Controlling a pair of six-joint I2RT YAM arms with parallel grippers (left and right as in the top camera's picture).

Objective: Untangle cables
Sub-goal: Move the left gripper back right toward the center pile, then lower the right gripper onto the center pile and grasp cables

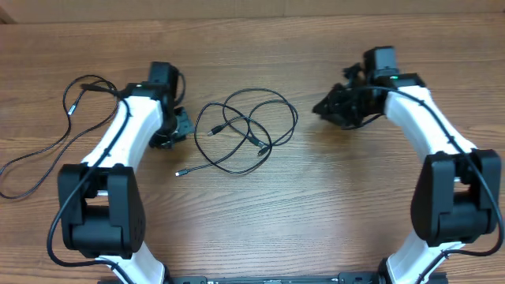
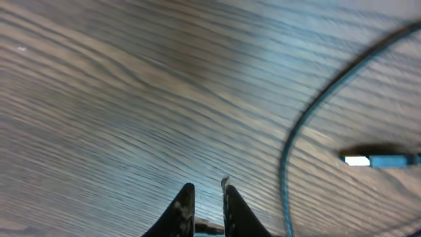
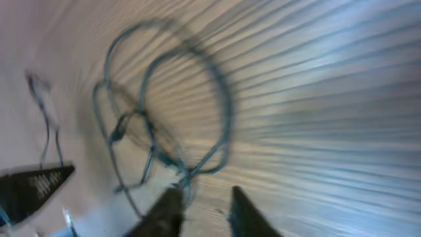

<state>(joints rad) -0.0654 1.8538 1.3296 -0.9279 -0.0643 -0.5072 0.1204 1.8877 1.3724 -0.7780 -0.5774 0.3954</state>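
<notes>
The cables (image 1: 256, 142) lie as a loose tangle of thin black loops on the wooden table (image 1: 260, 221), midway between the arms. One plug end (image 1: 180, 173) trails off toward the front left. My left gripper (image 1: 183, 126) sits just left of the tangle. In its wrist view the left gripper (image 2: 207, 184) is nearly shut, only bare wood in the thin gap; a cable (image 2: 299, 128) and a silver-tipped plug (image 2: 358, 160) pass to its right. My right gripper (image 1: 322, 106) hovers right of the tangle. The right gripper (image 3: 205, 191) is closing and empty, blurred loops (image 3: 227, 115) just beyond its left finger.
Another thin black cord (image 1: 83, 80) runs from behind the left arm off the table's left edge. The arm bases (image 1: 102, 213) (image 1: 454, 205) stand at the front corners.
</notes>
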